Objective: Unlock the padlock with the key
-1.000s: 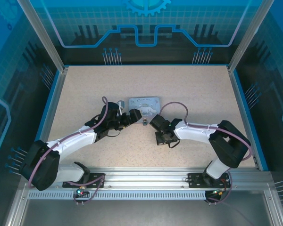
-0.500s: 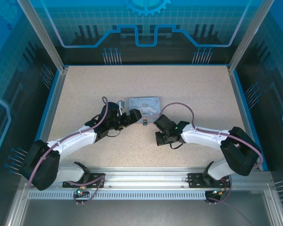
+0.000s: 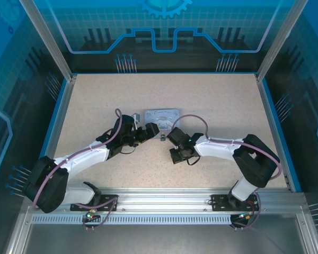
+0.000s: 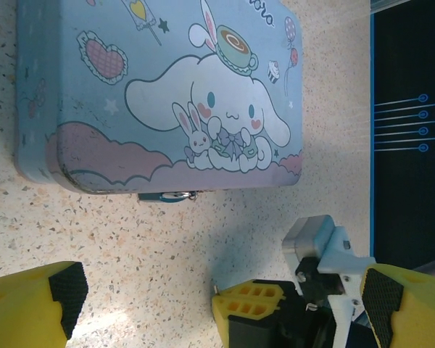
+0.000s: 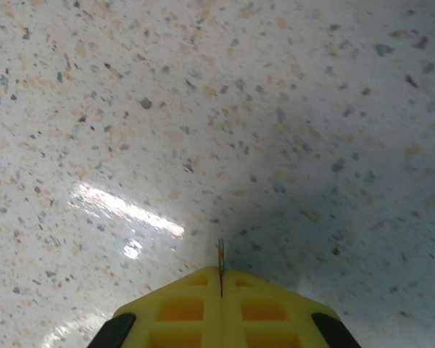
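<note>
1. Table [image 3: 212,100]: speckled beige surface that carries all the items.

2. Left arm [image 3: 85,159] and right arm [image 3: 222,147]: in the top view each reaches from its base at 6 o'clock toward the table centre. The two wrists converge just below the tin.

3. Cartoon tin [image 3: 162,116]: pale blue rectangular box with a white rabbit-eared character on the lid. It lies flat at the table centre. In the left wrist view it sits at 12 o'clock.

4. Left gripper [image 3: 150,130]: positioned at about 10 o'clock from the padlock and near the tin's lower left corner. The jaws are spread to full width. In the left wrist view the yellow fingers [image 4: 36,301] stand at the 7 and 5 o'clock corners, with nothing gripped between them.

5. Right gripper [image 3: 171,136]: positioned at about 5 o'clock from the padlock, a short way off. The yellow pads are pressed fully together and clamp the key.

6. Padlock [image 4: 167,196]: small metal body lying against the middle of the tin's front edge. This is the tin's 6 o'clock side in the left wrist view. In the top view it sits between the two grippers.

7. Key [image 5: 220,255]: thin dark sliver protruding from the seam of the right gripper's closed pads. It points to 12 o'clock in the right wrist view, over bare table. Contact between tip and table cannot be determined.
</note>
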Robot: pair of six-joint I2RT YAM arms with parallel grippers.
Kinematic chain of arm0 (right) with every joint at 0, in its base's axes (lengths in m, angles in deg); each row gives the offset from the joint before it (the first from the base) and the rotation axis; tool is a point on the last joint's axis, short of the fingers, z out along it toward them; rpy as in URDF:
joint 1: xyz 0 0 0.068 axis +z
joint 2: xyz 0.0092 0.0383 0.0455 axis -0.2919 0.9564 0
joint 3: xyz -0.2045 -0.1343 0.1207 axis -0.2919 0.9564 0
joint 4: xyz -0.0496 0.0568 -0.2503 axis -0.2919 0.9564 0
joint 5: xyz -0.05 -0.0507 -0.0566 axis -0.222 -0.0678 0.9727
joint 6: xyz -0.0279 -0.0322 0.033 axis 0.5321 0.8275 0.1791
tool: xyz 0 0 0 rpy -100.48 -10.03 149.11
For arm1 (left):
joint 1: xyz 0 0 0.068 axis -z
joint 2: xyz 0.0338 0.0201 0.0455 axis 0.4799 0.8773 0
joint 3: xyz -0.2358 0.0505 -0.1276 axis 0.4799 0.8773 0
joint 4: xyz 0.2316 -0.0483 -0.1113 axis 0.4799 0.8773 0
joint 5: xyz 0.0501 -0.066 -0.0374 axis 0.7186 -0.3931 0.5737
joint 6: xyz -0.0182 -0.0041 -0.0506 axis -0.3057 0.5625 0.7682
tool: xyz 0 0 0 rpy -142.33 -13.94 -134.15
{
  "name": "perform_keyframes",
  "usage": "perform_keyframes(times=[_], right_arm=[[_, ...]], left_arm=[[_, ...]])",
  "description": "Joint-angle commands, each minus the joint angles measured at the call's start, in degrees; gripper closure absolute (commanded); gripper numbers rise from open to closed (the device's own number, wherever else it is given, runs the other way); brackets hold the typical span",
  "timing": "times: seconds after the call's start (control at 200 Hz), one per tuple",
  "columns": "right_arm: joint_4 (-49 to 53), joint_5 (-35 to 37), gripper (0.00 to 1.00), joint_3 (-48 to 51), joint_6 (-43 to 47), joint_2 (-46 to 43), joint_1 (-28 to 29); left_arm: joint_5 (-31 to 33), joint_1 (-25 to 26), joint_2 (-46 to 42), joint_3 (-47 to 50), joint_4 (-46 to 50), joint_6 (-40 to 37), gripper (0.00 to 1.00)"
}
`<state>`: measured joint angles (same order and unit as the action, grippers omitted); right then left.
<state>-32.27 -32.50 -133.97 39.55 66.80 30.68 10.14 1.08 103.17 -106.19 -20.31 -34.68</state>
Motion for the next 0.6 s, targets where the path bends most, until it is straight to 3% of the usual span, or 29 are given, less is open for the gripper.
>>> perform_keyframes(times=[0.0, 0.235, 0.595], right_arm=[[1.3, -0.5, 0.95, -3.0, 1.2, 1.8, 1.7], [1.8, 0.1, 0.64, -3.8, 0.8, 1.7, 2.4], [1.6, 0.5, 0.59, -1.7, 1.0, -0.6, 2.4]], left_arm=[[1.9, -0.5, -0.7, 0.4, 1.1, 0.6, 0.01], [2.0, -0.5, -1.0, 0.6, 1.1, 0.8, 0.01], [1.8, -0.5, -1.0, 0.7, 0.7, 1.1, 0.01]])
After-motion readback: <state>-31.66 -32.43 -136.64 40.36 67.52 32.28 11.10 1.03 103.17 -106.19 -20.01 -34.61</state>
